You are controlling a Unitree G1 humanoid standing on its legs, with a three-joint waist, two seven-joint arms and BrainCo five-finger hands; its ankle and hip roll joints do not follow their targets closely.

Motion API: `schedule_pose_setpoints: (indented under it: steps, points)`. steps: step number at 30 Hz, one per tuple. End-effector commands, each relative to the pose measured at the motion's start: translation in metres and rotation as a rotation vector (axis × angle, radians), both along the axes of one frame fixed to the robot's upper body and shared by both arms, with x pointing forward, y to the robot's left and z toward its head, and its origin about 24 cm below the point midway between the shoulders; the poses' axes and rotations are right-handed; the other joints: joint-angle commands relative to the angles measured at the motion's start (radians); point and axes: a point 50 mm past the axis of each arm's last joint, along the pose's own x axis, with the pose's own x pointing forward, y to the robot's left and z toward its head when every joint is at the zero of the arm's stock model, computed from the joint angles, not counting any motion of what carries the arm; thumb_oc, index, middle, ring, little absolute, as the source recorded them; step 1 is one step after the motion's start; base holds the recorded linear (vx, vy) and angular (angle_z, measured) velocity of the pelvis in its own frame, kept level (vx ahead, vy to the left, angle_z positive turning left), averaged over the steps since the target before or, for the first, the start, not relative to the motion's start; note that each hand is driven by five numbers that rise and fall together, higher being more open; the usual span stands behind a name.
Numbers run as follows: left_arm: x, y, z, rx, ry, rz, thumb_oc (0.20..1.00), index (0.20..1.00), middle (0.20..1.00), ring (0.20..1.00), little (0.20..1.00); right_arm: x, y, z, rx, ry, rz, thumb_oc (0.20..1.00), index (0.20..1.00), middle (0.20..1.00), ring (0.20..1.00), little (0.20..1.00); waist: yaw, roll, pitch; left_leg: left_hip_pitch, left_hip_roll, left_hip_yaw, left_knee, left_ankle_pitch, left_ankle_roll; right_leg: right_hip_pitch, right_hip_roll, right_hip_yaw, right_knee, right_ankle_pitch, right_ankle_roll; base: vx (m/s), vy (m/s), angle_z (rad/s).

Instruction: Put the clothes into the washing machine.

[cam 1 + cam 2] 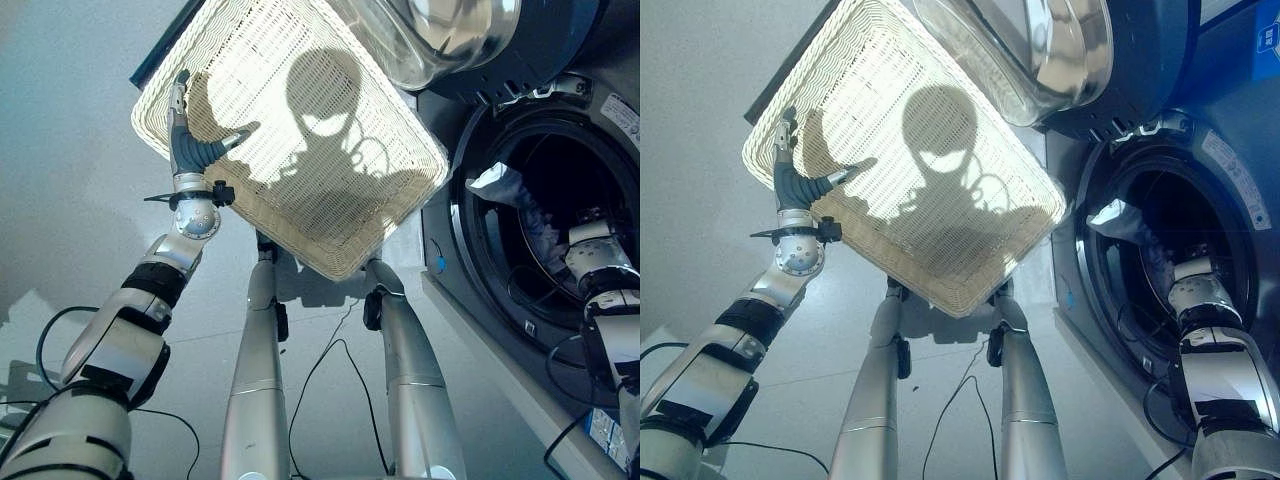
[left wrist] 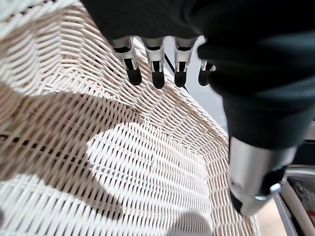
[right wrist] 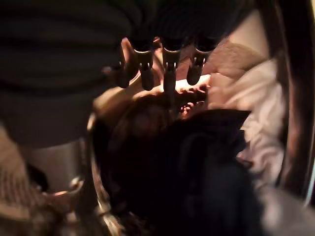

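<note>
The white wicker basket (image 1: 330, 200) is in front of me, its woven bottom bare. My left hand (image 1: 185, 150) rests at the basket's left rim, open, with fingers (image 2: 156, 73) straight over the weave and the thumb spread. To the right is the washing machine's round opening (image 1: 470, 250), and a pale cloth (image 1: 505, 185) lies at its mouth. My right arm reaches into the drum. In the right wrist view my right hand (image 3: 170, 73) hangs open just over a dark garment (image 3: 206, 162) and a white cloth (image 3: 256, 108), with nothing in its fingers.
The machine's open door, with its glass bowl (image 1: 440, 40), hangs over the basket's far right corner. The dark blue front of the machine (image 1: 500, 340) runs along the right. Grey floor (image 1: 60, 150) lies to the left of the basket.
</note>
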Motion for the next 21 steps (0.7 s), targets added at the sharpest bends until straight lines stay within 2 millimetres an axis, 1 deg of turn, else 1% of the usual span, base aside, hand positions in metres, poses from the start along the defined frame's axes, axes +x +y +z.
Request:
schedule_pose_setpoints:
  steps: [1,3,4,5,6,8,9,10,13,14,15,17,18,20,21]
  points:
    - [0.002,-0.008,0.006,-0.074,-0.022,-0.032,1.000,1.000,1.000,1.000,1.000,-0.009,-0.017,0.025,-0.472,0.303,-0.001,1.000,1.000,1.000,1.000,1.000,0.001,0.018,-0.025,-0.006,-0.059,0.029,0.105,-0.120,0.008,0.050,0.007,-0.012,-0.155,0.150,0.133,-0.02,0.068,0.03]
    - [0.002,-0.006,0.003,-0.083,-0.006,-0.030,1.000,1.000,1.000,1.000,1.000,-0.004,-0.009,0.024,-0.653,0.413,0.036,1.000,1.000,1.000,1.000,1.000,0.001,0.023,-0.025,0.002,-0.061,0.036,0.106,-0.121,0.010,0.056,0.005,-0.010,-0.155,0.147,0.131,-0.01,0.071,0.04]
    - [0.002,-0.005,0.002,-0.084,-0.003,-0.030,1.000,1.000,1.000,1.000,1.000,-0.004,-0.007,0.024,-0.681,0.430,0.037,1.000,1.000,1.000,1.000,1.000,0.000,0.024,-0.025,0.004,-0.062,0.037,0.107,-0.121,0.010,0.057,0.005,-0.010,-0.156,0.147,0.130,-0.02,0.064,0.02]
    - [0.000,-0.002,-0.004,-0.092,0.012,-0.026,1.000,1.000,1.000,1.000,1.000,-0.002,-0.001,0.016,-0.756,0.473,0.059,1.000,1.000,1.000,1.000,1.000,-0.002,0.024,-0.025,0.014,-0.064,0.043,0.108,-0.123,0.012,0.066,0.006,-0.008,-0.155,0.144,0.129,-0.02,0.049,0.01]
    - [0.000,-0.002,-0.006,-0.094,0.016,-0.025,1.000,1.000,1.000,1.000,1.000,-0.002,0.001,0.013,-0.763,0.484,0.070,1.000,1.000,1.000,1.000,1.000,-0.003,0.024,-0.025,0.016,-0.064,0.044,0.109,-0.125,0.012,0.068,0.006,-0.007,-0.155,0.143,0.129,-0.02,0.062,0.01]
    - [-0.004,0.003,-0.018,-0.106,0.041,-0.020,1.000,1.000,1.000,1.000,1.000,-0.004,0.008,-0.003,-0.826,0.512,0.099,1.000,1.000,1.000,1.000,1.000,-0.005,0.023,-0.025,0.038,-0.062,0.055,0.106,-0.128,0.016,0.091,0.005,-0.008,-0.160,0.140,0.127,-0.03,0.051,0.01]
    - [-0.005,0.004,-0.022,-0.109,0.049,-0.019,1.000,1.000,1.000,1.000,1.000,-0.005,0.010,-0.008,-0.840,0.516,0.115,1.000,1.000,1.000,1.000,1.000,-0.006,0.022,-0.025,0.046,-0.062,0.057,0.105,-0.130,0.016,0.100,0.004,-0.007,-0.162,0.138,0.127,-0.03,0.059,0.01]
    - [-0.007,0.007,-0.032,-0.116,0.071,-0.015,1.000,1.000,1.000,1.000,1.000,-0.007,0.018,-0.019,-0.878,0.511,0.142,1.000,1.000,1.000,1.000,1.000,-0.008,0.020,-0.025,0.068,-0.062,0.062,0.102,-0.134,0.019,0.119,0.003,-0.005,-0.164,0.135,0.127,-0.02,0.053,0.01]
    - [-0.011,0.010,-0.048,-0.122,0.123,-0.005,1.000,1.000,1.000,1.000,1.000,-0.009,0.033,-0.035,-0.935,0.493,0.206,1.000,1.000,1.000,1.000,1.000,-0.010,0.018,-0.025,0.120,-0.060,0.070,0.100,-0.145,0.023,0.163,-0.001,-0.002,-0.163,0.124,0.126,-0.02,0.051,0.00]
    - [-0.012,0.011,-0.049,-0.121,0.128,-0.004,1.000,1.000,1.000,1.000,1.000,-0.009,0.034,-0.037,-0.941,0.490,0.213,1.000,1.000,1.000,1.000,1.000,-0.010,0.017,-0.025,0.125,-0.060,0.071,0.099,-0.146,0.023,0.168,-0.001,-0.001,-0.163,0.123,0.126,-0.02,0.043,-0.03]
    - [-0.015,0.014,-0.060,-0.121,0.167,0.002,1.000,1.000,1.000,1.000,1.000,-0.012,0.044,-0.047,-0.952,0.478,0.261,1.000,1.000,1.000,1.000,1.000,-0.011,0.015,-0.025,0.166,-0.059,0.074,0.093,-0.151,0.024,0.204,-0.004,0.000,-0.167,0.117,0.126,0.00,0.000,0.00]
    - [-0.015,0.014,-0.060,-0.121,0.167,0.002,1.000,1.000,1.000,1.000,1.000,-0.012,0.044,-0.047,-0.952,0.478,0.261,1.000,1.000,1.000,1.000,1.000,-0.011,0.015,-0.025,0.166,-0.059,0.074,0.093,-0.151,0.024,0.204,-0.004,0.000,-0.167,0.117,0.126,-0.01,0.022,-0.03]
    - [-0.021,0.020,-0.083,-0.105,0.256,0.015,1.000,1.000,1.000,1.000,1.000,-0.016,0.061,-0.068,-0.961,0.477,0.371,1.000,1.000,1.000,1.000,1.000,-0.008,0.014,-0.025,0.250,-0.055,0.075,0.072,-0.159,0.024,0.279,-0.008,0.002,-0.173,0.101,0.126,-0.02,0.059,-0.07]
    - [-0.028,0.023,-0.103,-0.104,0.323,0.013,1.000,1.000,1.000,1.000,1.000,-0.021,0.071,-0.084,-0.955,0.502,0.437,1.000,1.000,1.000,1.000,1.000,-0.001,0.017,-0.025,0.319,-0.053,0.075,0.050,-0.161,0.022,0.340,-0.012,0.004,-0.181,0.090,0.128,-0.01,0.051,-0.11]
    - [-0.029,0.024,-0.107,-0.103,0.337,0.014,1.000,1.000,1.000,1.000,1.000,-0.022,0.072,-0.087,-0.951,0.505,0.451,1.000,1.000,1.000,1.000,1.000,0.001,0.018,-0.025,0.332,-0.053,0.076,0.045,-0.161,0.022,0.352,-0.013,0.004,-0.183,0.087,0.128,0.01,0.040,-0.08]
